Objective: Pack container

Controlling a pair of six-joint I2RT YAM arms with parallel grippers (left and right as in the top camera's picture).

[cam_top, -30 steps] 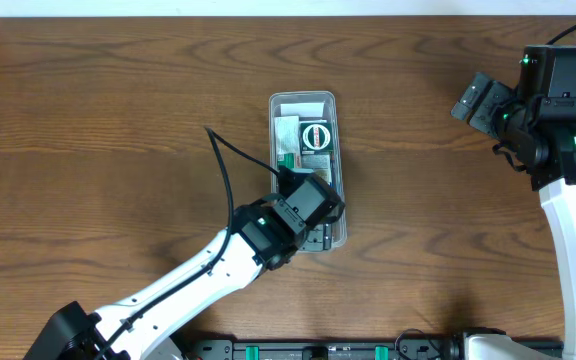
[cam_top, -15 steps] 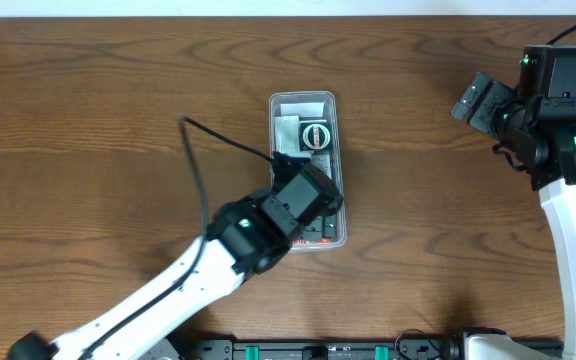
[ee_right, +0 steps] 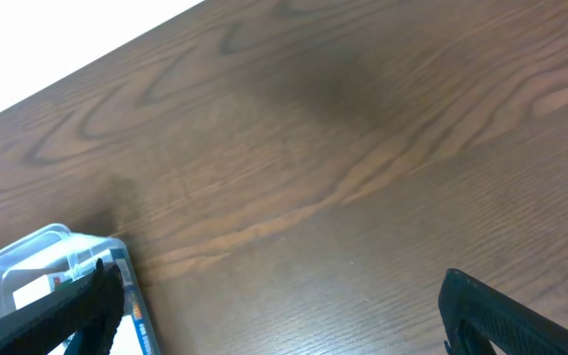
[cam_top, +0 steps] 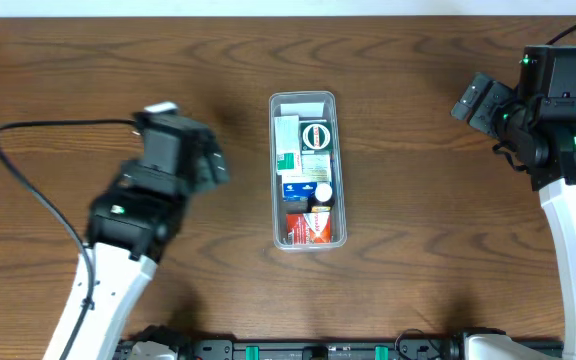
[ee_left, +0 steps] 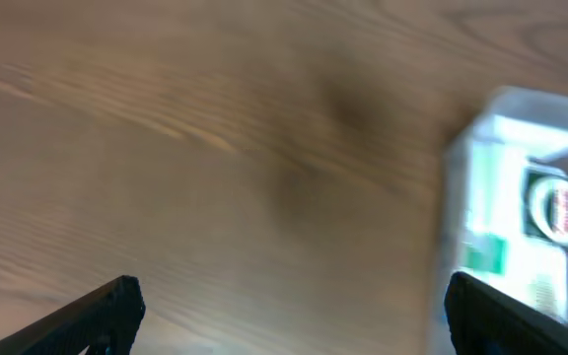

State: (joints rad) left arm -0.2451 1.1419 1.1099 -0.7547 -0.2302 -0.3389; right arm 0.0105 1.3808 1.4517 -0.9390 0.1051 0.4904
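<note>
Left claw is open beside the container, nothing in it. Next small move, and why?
Probably just park the left arm: draw the left claw away from the container, toward its own side. The container holds several small boxes, the table shows no loose item to fetch, and the right claw also hangs open and empty, so no pick seems called for.

Table (cam_top: 118, 60): dark brown wood, wavy grain with lighter streaks. Container (cam_top: 303, 100): clear plastic. Inside, from the 12 o'clock end to 6: white-and-green box (cam_top: 287, 140), black pack with white ring (cam_top: 316, 136) at its 3 o'clock, blue box (cam_top: 301, 188), red box (cam_top: 306, 228). Left arm (cam_top: 108, 290) and right arm (cam_top: 573, 240) white. Left gripper (ee_left: 286, 301) and right gripper (ee_right: 279, 296) black.
</note>
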